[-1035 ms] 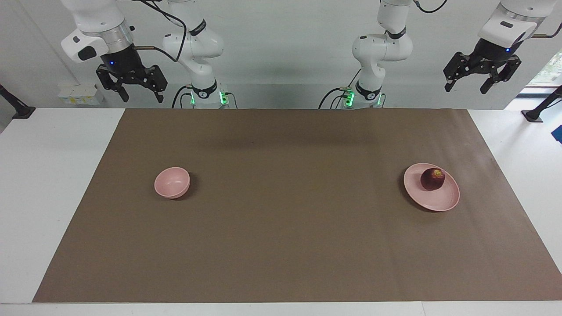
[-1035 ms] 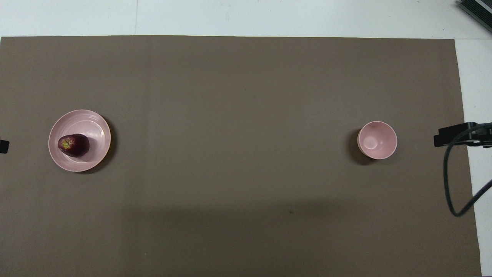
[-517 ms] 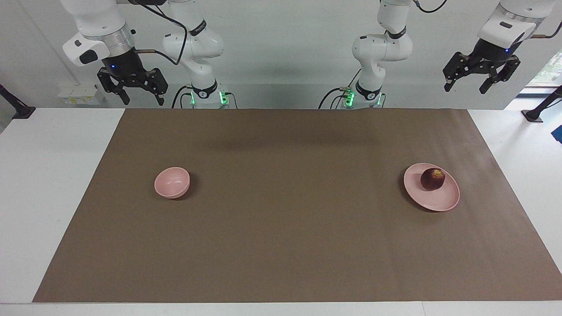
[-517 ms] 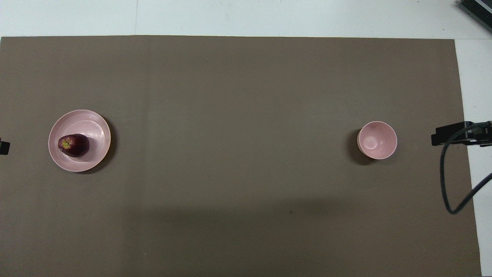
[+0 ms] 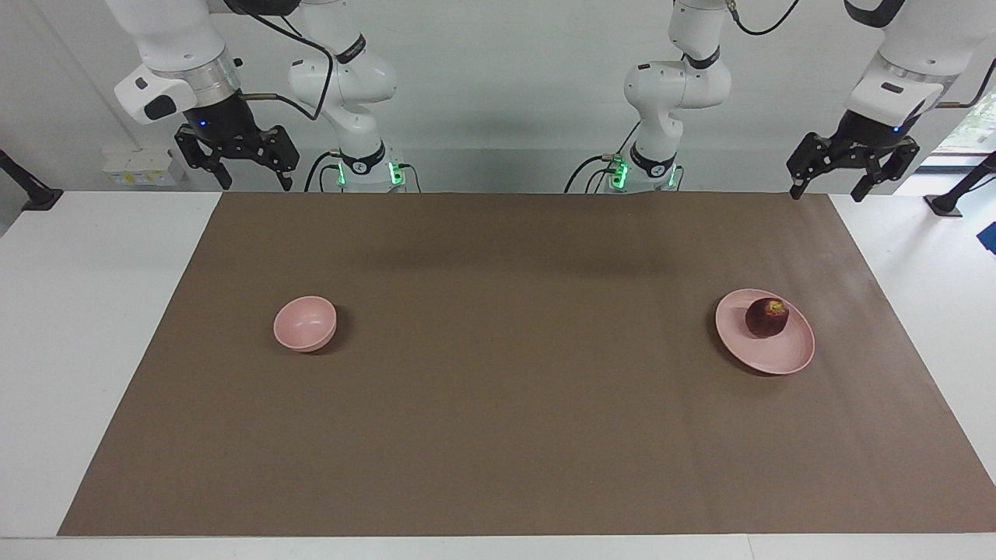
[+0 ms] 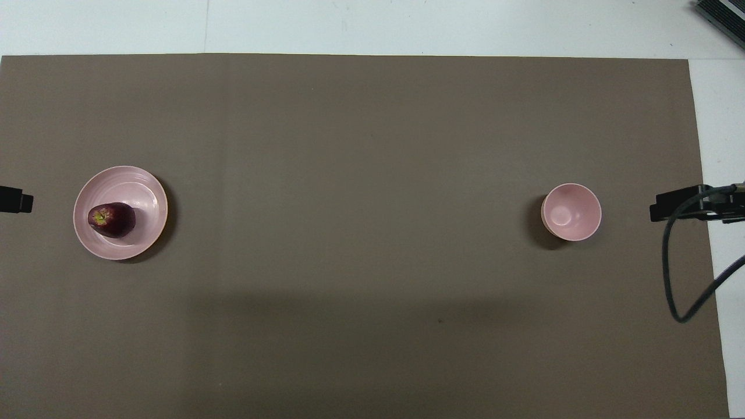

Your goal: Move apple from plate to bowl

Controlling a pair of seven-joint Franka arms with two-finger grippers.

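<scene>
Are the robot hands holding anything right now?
No. The left gripper and right gripper hang open and empty; the dark red apple sits on the flat pink plate.

No text, label, brand, number or sign can be read anywhere in either view, on any object or arm.

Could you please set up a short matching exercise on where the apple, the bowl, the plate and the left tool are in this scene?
Things:
1. apple
2. bowl
3. plate
4. left tool

Places or states:
A. empty, on the mat toward the right arm's end of the table
B. up in the air, open, holding nothing
C. lying on the plate
D. on the mat toward the left arm's end of the table, bearing the fruit

Pairs: 1-C, 2-A, 3-D, 4-B
</scene>
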